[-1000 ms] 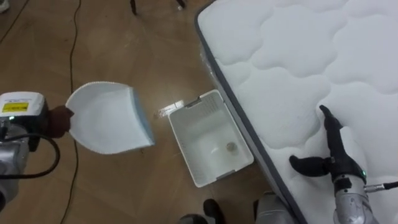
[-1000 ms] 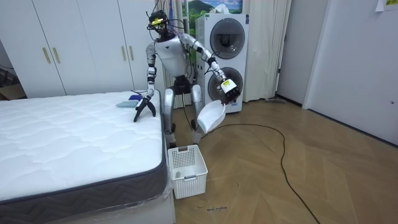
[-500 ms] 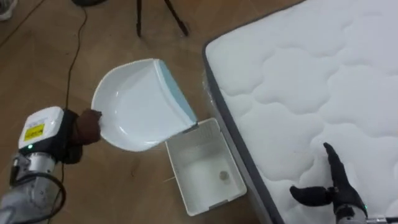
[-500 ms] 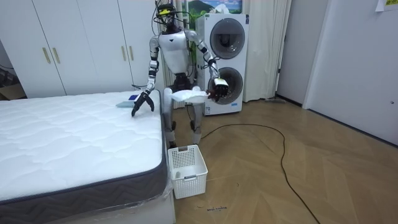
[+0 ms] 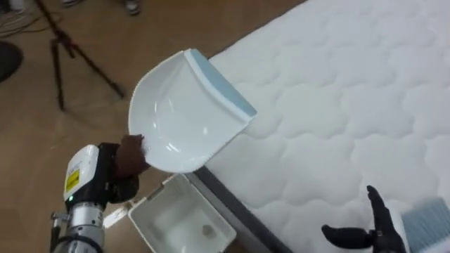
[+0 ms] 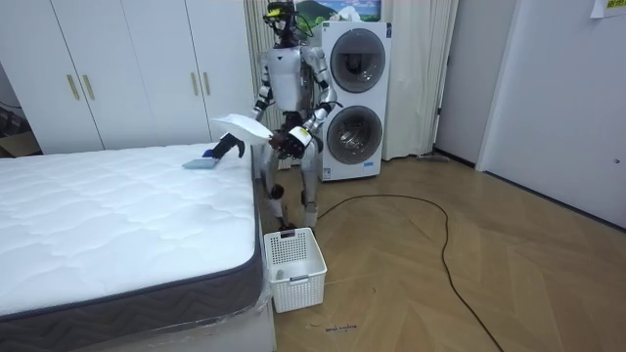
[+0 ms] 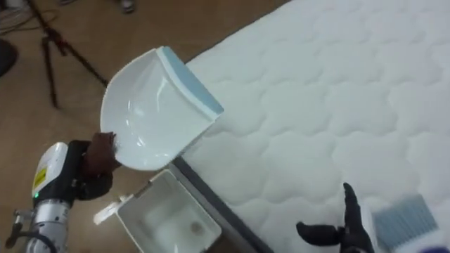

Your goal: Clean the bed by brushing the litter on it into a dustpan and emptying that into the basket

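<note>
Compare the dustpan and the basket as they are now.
The dustpan is held up by the left robot hand near the mattress; the basket stands on the floor. The dustpan has a light-blue lip; the basket has none. The dustpan looks empty; the basket holds a small scrap. Both are mainly white.

Place: a bedroom in a home, with a laundry corner; I stand at the bed's corner.
Bed [image 6: 117,220]: bare white quilted mattress, dark edge band.
Behind the bed: tall white wardrobe doors [image 6: 137,78].
Past the bed's corner: two front-loading laundry machines [image 6: 352,98], stacked.
Under the bed: wooden floor [image 6: 440,284].
Against the bed's end: white slatted basket [image 6: 293,264].
Beside the bed: tripod [image 5: 63,60].
</note>
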